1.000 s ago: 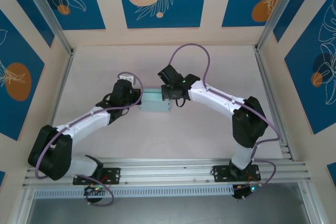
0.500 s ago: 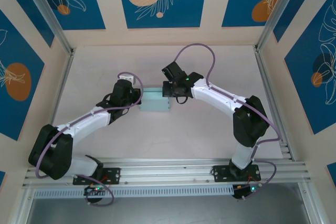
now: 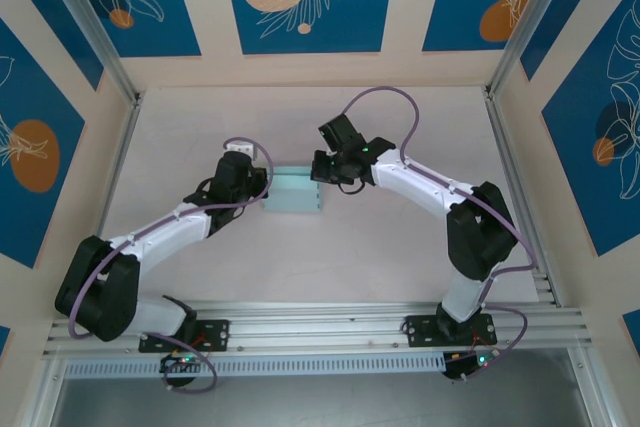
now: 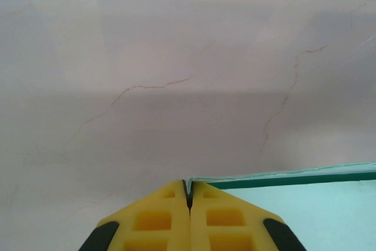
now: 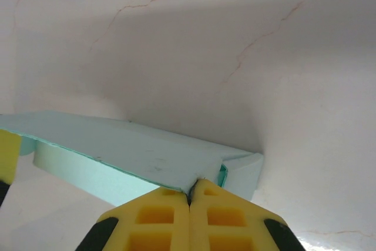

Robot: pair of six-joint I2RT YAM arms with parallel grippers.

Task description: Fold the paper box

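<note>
Box status: the paper box sits mid-table, between the 2 wrists, pale blue and still low and flattish from above. The left gripper has its yellow fingers pressed together on the thin edge at one corner of the card; from overhead it sits at the box's left end. The right gripper is likewise closed, nipping the edge of a raised panel near the opposite corner, where a short end flap turns down beside it. Change over the last 1 s: the right wrist turns, its fingers staying at the box's right end. The box's right edge draws in slightly, while the left arm holds position. Judgement: the right arm is holding its panel edge almost still while the left anchors the sheet, so a fold is in progress, not finished. Risk: thin card may slip from either pinch or buckle off the crease.
</note>
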